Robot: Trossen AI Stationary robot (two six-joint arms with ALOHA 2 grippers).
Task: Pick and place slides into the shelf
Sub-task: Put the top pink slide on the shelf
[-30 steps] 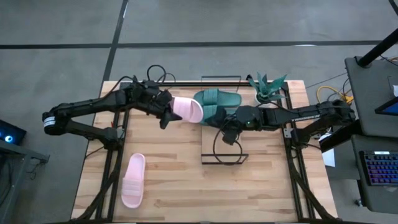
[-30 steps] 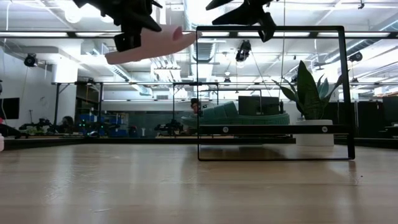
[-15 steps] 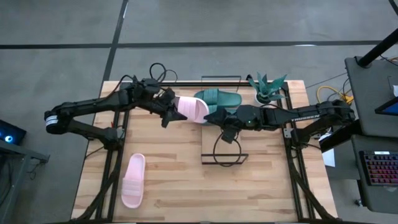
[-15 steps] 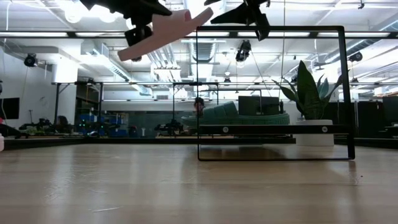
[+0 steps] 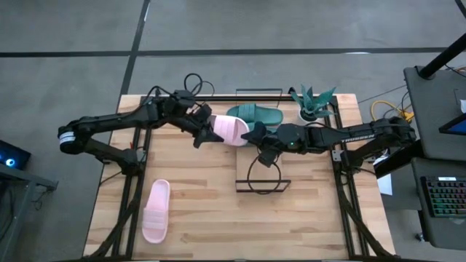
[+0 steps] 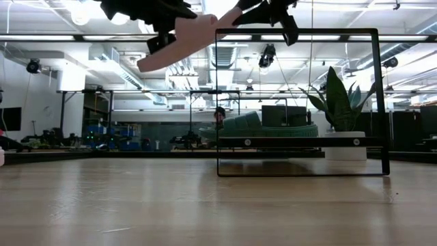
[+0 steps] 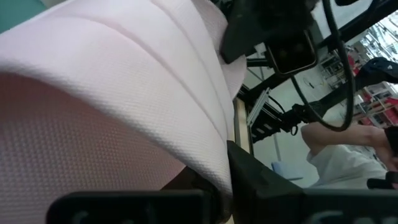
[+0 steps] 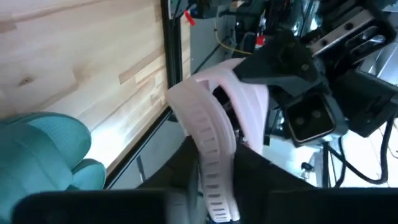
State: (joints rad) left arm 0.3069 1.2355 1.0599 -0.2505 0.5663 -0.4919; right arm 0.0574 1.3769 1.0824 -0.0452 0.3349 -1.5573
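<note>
- Left gripper (image 5: 206, 131) holds a pink slide (image 5: 231, 129) in the air at the shelf's (image 5: 251, 156) left edge, jaws clamped tight on the edge of its strap.
- Right gripper (image 5: 256, 135) is at the slide's toe end. In the right wrist view the slide's edge (image 8: 208, 149) sits between its jaws, which are narrowing around it; can't tell if they have a real grip.
- Looks like a mid-air handover, left to right.
- Low view: slide (image 6: 179, 39) hangs tilted, toe end up, just outside the shelf frame's (image 6: 377, 102) top left corner.
- Two teal slides are already at the far end of the shelf. Second pink slide (image 5: 156, 211) lies on the counter (image 5: 196, 218) near the front left, well apart. Second teal slide partly hidden.
- Risks:
  - Left lets go before right has a firm hold: the slide drops onto the counter or the frame.
  - Right only pinches the thin rubber edge: the slide can flex and pivot out.
  - Both clamped while the arms pull apart: the slide twists or tears free.
  - Both wrists are crowded near the frame's top rail: could hit it and shove the shelf.
  - A low drop lands on the teal slides, or nudges the potted plant (image 5: 313, 102).
</note>
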